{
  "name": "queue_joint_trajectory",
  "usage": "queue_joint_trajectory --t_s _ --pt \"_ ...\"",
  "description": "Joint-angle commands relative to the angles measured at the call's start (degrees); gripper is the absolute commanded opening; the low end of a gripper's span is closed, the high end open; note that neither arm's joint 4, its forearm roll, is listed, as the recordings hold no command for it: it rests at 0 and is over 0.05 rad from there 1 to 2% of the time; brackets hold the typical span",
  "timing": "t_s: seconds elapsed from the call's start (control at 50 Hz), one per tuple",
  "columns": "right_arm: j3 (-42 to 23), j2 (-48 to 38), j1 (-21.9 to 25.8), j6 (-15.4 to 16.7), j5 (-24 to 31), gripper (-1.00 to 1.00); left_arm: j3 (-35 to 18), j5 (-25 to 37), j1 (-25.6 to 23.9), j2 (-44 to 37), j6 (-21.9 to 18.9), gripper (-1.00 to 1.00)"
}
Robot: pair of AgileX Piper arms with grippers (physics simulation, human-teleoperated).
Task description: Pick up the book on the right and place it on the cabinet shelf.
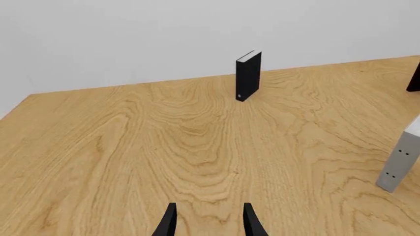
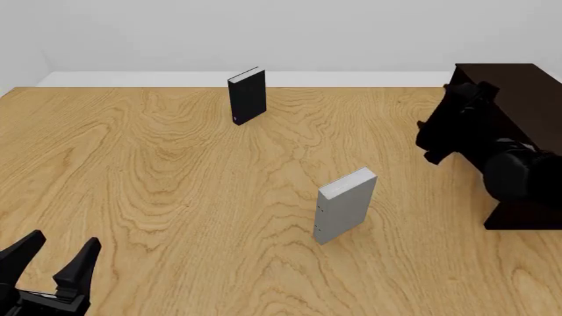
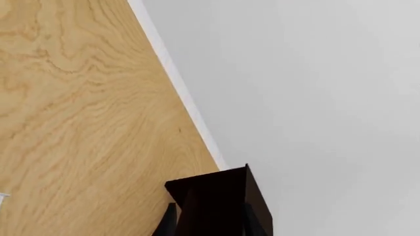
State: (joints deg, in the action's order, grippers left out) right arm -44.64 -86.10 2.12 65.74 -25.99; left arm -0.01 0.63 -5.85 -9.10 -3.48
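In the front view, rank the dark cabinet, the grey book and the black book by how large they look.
1. the dark cabinet, partly hidden by the right arm
2. the grey book
3. the black book

The black book stands farther from the camera, so the two books' true sizes may match.

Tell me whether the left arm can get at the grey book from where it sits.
Probably yes: bare table lies between the open left claw and the upright grey book, with nothing in the way, though reach is uncertain.
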Motion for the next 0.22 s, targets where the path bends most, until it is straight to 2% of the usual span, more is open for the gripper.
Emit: queue_joint_trajectory --t_s 0.02,0.22 --pt "1.46 3.59 1.4 -1.57 1.46 1.0 0.0 -0.07 -0.09 -0.14 -0.3 1.0" --pt "3.73 7.79 1.76 -2.88 2.54 1.0 0.0 -0.37 -0.1 -0.35 -0.35 1.0"
